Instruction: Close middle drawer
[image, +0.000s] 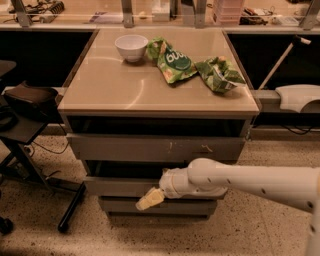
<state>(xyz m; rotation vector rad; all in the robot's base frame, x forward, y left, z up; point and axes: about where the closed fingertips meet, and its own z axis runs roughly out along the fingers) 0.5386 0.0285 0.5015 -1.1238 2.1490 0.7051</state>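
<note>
The middle drawer (120, 187) is the wide grey front below the scratched top drawer front (155, 148). It stands pulled out a little, with a dark gap above it. My gripper (149, 199), with pale tips, is open and empty. It sits at the lower edge of the middle drawer's front, near its centre and in front of the narrower bottom panel (190, 207). My white arm (250, 181) reaches in from the right and hides the right part of the drawer front.
A white bowl (131, 47) and two green snack bags (174, 61) (219, 74) lie on the cabinet top (110, 85). A black chair and stand (30, 100) are at the left. A white object (297, 97) is at the right. The floor is speckled.
</note>
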